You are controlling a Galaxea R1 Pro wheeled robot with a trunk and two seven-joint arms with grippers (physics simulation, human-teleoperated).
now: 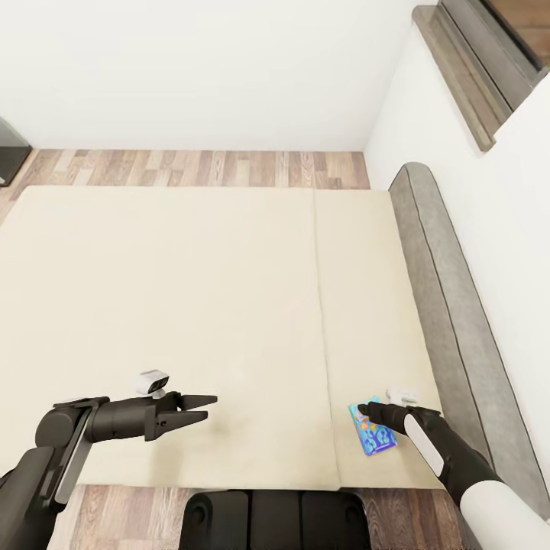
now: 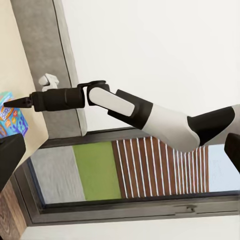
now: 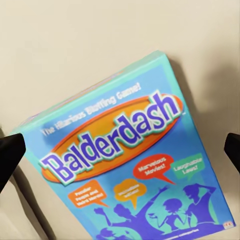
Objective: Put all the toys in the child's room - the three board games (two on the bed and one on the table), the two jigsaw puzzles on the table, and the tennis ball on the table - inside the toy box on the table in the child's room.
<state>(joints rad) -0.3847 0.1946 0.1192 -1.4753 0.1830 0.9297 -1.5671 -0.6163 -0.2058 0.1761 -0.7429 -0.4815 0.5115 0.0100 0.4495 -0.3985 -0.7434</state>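
Balderdash box (image 3: 127, 165) lies flat on the bed (image 1: 191, 305) near its corner; my right gripper (image 1: 365, 412) hovers over it, jaws apart. I should straddle its narrow width squarely before closing.

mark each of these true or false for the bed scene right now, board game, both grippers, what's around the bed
1. The Balderdash board game lies flat on the bed. True.
2. The left gripper holds the game. False: it hovers over bare mattress, open and holding nothing.
3. The right gripper is at the game, jaws spread either side. True.
4. The game box is red. False: it is blue with an orange oval.
5. A grey headboard runs along the bed's right side. True.
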